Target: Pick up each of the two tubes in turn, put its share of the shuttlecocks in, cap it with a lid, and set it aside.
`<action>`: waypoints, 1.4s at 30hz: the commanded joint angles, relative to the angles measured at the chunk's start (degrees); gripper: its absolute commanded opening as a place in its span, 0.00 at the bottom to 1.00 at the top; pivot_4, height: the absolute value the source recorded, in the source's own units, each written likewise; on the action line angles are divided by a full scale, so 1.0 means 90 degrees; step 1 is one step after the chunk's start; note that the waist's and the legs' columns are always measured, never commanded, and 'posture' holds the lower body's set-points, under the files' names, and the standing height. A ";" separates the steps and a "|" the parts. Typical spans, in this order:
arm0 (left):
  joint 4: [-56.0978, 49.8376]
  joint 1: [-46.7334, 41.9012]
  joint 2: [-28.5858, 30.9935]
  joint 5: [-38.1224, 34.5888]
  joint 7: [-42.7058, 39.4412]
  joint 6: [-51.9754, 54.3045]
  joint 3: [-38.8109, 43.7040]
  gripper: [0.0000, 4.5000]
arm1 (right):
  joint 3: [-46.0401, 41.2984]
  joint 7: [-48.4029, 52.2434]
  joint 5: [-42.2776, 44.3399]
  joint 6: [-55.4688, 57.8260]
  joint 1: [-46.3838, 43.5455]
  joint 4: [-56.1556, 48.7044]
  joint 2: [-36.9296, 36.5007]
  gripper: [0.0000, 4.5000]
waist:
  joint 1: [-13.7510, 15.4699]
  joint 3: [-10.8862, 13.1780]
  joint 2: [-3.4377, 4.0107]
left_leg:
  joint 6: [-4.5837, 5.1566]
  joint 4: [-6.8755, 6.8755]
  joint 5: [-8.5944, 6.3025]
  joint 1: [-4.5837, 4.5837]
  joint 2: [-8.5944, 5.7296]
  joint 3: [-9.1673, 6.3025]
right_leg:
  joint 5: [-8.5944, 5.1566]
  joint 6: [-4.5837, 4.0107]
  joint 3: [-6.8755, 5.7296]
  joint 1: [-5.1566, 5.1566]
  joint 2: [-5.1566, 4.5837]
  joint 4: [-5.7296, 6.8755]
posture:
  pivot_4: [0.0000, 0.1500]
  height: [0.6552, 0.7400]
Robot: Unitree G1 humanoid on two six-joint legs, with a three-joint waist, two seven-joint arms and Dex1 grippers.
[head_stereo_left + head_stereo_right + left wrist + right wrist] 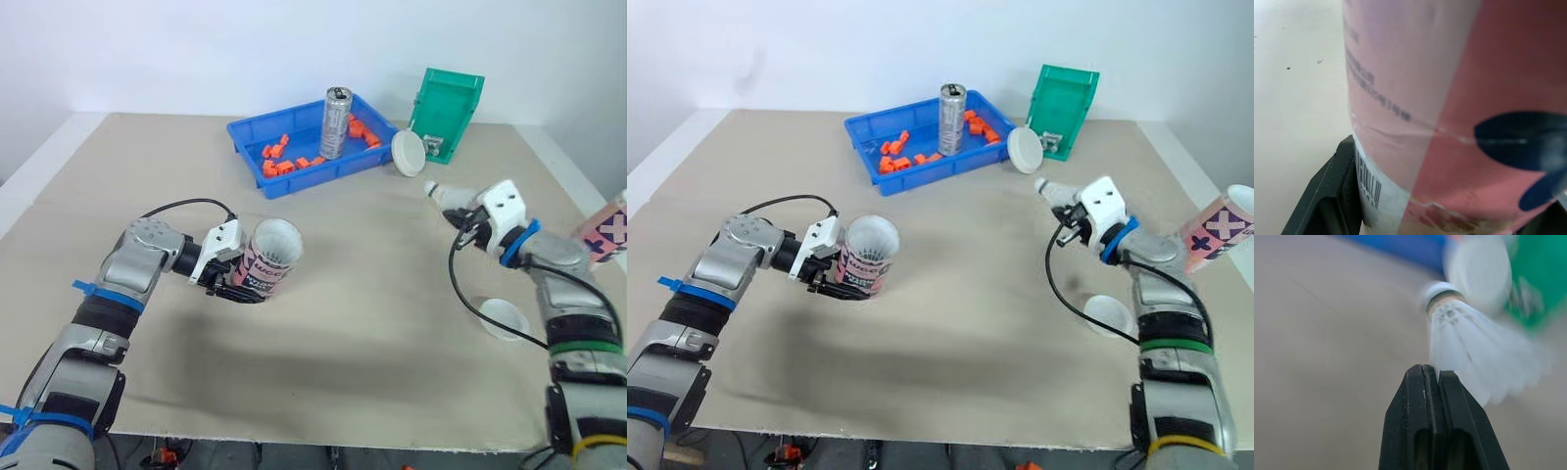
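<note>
L gripper (225, 280) clamps pink cardboard tube (271, 260), mouth tipped 1 o'clock to take white feather shuttlecock (446, 194) pinched in R gripper (469, 216)

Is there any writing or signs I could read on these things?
Pink cardboard tube in the left gripper: black print and barcode, too blurred to read.
Second pink tube on the far right: "x" and "+" marks.
Silver can in the blue tray: lettering too small to read.

tube (269, 262): glossy printed wrap
shuttlecock (1474, 352): matt feathers
tray (245, 155): glossy plastic
can (335, 122): shiny metal
bin (446, 108): glossy plastic
table (372, 294): matt, smooth
</note>
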 commanded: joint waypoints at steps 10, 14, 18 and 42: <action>0.0068 -0.0097 -0.0057 0.0021 -0.0005 0.0033 -0.0086 0.64 | 0.1518 0.2370 0.0726 0.0585 -0.0965 -0.4346 -0.0564 0.03 | 0.0004 0.0001 0.0001 | -0.0004 0.0016 0.0002 -0.0004 0.0004 0.0006 | 0.0006 0.0007 -0.0002 -0.0002 -0.0003 -0.0002 | 1.00 1.00; -0.0015 -0.0071 -0.0095 -0.0003 -0.0003 0.0115 -0.0103 0.64 | 0.2008 0.2737 0.0600 0.0335 -0.1526 -0.4237 -0.0297 0.03 | 0.0016 -0.0001 -0.0002 | -0.0004 0.0014 0.0002 -0.0003 0.0009 0.0002 | 0.0004 0.0000 -0.0009 -0.0004 -0.0001 -0.0002 | 1.00 1.00; -0.0086 -0.0061 -0.0099 0.0003 -0.0019 0.0201 -0.0133 0.64 | 0.2376 0.2988 0.0266 -0.0007 -0.1781 -0.3975 -0.0131 0.03 | 0.0024 -0.0001 -0.0001 | -0.0004 0.0009 0.0002 -0.0009 0.0007 -0.0003 | -0.0002 -0.0002 -0.0013 -0.0006 -0.0002 -0.0002 | 1.00 1.00; 0.0221 -0.0545 0.0077 0.0204 -0.0413 0.0205 -0.0357 0.64 | 0.2256 0.3820 0.0971 0.0363 -0.2674 -0.3243 0.0487 0.88 | 0.0012 0.0001 -0.0001 | -0.0004 0.0001 0.0002 -0.0016 0.0007 -0.0018 | -0.0002 -0.0027 -0.0030 -0.0012 -0.0003 0.0000 | 1.00 1.00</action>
